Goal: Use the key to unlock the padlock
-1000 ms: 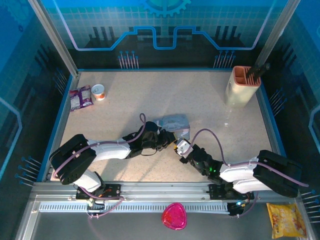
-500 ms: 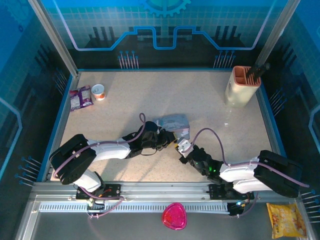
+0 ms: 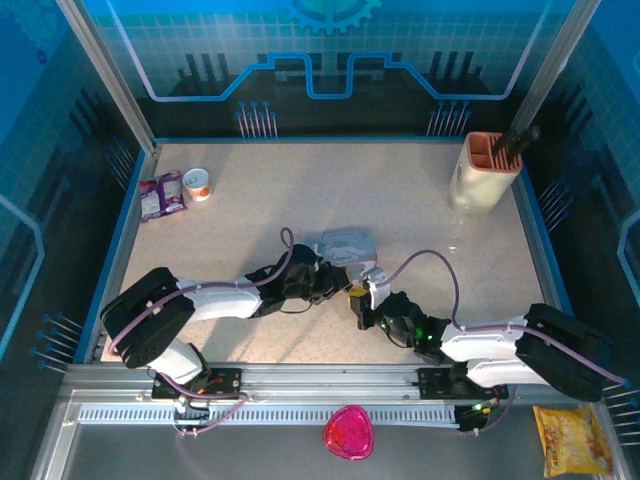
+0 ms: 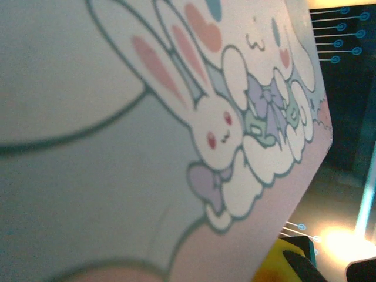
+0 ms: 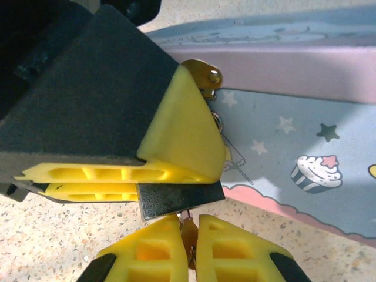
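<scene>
Right gripper (image 5: 188, 222) observed clenched on small brassy key (image 5: 187, 236); left gripper (image 5: 176, 179) clamped on tiny dark-bodied padlock (image 5: 182, 201), just beside pale blue-grey cartoon-printed rectangular tin (image 5: 282, 147).

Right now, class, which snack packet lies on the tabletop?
The purple packet, far left beside the small cup; the yellow packet lies off the table, past its near right corner.

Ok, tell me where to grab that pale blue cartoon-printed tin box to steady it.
Probably from above, pinching the pale blue cartoon-printed rectangular tin box across its narrower width: it lies flat, lid up, with straight parallel walls. Stay clear of the brass hasp on its near wall, where the left claw and right claw crowd.
</scene>
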Motion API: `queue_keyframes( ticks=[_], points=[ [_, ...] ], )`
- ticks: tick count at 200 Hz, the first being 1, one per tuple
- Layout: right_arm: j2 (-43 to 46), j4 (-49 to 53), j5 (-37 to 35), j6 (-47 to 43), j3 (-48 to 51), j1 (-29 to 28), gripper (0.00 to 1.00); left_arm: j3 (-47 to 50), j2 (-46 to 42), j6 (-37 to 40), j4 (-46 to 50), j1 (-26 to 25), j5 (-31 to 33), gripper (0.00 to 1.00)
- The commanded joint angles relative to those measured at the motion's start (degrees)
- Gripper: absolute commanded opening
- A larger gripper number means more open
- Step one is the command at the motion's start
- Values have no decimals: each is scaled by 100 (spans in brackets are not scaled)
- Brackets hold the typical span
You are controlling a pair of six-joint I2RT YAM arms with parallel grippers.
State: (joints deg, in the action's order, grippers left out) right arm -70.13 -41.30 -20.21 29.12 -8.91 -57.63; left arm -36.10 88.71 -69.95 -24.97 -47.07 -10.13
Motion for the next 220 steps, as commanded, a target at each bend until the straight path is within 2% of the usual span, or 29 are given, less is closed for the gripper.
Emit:
queue_keyframes(
  ticks=[1,27,40,57,72,109,144,179,202,220],
  points=[
    [-329,-122,487,780,-65,106,0,-54,111,-39,-368,70,107,4],
    [-546,-139,517,903,-144,127,0,61,117,-78,-392,116,117,12],
    [-622,-175,526,987,-146,150,0,131,79,-74,-390,146,159,23],
    [-703,-129,539,1093,-193,182,0,220,-38,-62,-288,194,250,32],
    [-773,-102,535,1200,-205,203,0,265,-171,-21,-31,245,380,34],
    [-971,-217,452,1582,-135,228,0,408,-681,170,766,467,756,48],
    [-1136,-498,421,1819,-15,233,0,437,-1146,494,1389,682,946,54],
    [-1351,-742,465,2065,38,254,0,130,-1555,1224,2241,830,1240,58],
    [-1565,-889,491,2275,-2,252,0,-400,-1607,1869,3195,879,1738,66],
    [-1767,-997,508,2383,-90,252,3,-684,-1440,2212,3516,1038,1871,71]
  ],
)
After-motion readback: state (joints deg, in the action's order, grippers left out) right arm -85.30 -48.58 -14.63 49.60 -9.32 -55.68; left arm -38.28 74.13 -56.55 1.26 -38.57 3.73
